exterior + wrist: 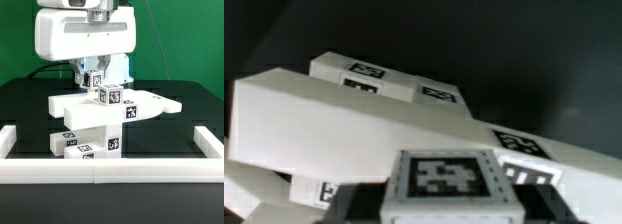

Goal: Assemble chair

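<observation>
White plastic chair (95, 125) parts are standing stacked near the desk's (30, 110) front edge, by the border rail (110, 168). Gripper (97, 82) is reaching down onto the stack's top; its jaws are sitting partly open around a tagged upright piece (99, 80). One joined structure is showing; its several parts can be told apart.
</observation>
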{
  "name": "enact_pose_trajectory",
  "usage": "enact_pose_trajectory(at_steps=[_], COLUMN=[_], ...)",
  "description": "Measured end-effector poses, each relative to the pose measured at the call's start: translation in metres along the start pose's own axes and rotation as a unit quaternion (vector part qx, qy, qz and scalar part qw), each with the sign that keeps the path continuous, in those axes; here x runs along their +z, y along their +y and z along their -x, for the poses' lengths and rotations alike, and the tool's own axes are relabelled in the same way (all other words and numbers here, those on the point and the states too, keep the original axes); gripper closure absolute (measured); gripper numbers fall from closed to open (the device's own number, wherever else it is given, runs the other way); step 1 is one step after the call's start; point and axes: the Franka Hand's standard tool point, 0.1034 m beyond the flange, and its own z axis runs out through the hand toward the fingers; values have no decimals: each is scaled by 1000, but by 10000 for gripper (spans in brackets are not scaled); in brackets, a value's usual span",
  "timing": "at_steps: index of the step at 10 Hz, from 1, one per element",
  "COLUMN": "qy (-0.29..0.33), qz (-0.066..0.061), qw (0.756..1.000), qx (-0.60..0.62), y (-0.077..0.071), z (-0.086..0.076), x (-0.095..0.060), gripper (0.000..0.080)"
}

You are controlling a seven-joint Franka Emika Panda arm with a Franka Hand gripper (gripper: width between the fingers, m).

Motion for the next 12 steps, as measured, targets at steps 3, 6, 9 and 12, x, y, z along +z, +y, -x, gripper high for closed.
enact_pose_trajectory(at_steps=[3,6,9,12], qy=[-1,-4,-5,-5], qz=[1,1,3,3], qw=[1000,1000,1000,1000], qx=[1,-1,0,1], y=[1,1,3,3], z=[1,3,4,4], x=[2,7,9,9], gripper=[515,515,515,516])
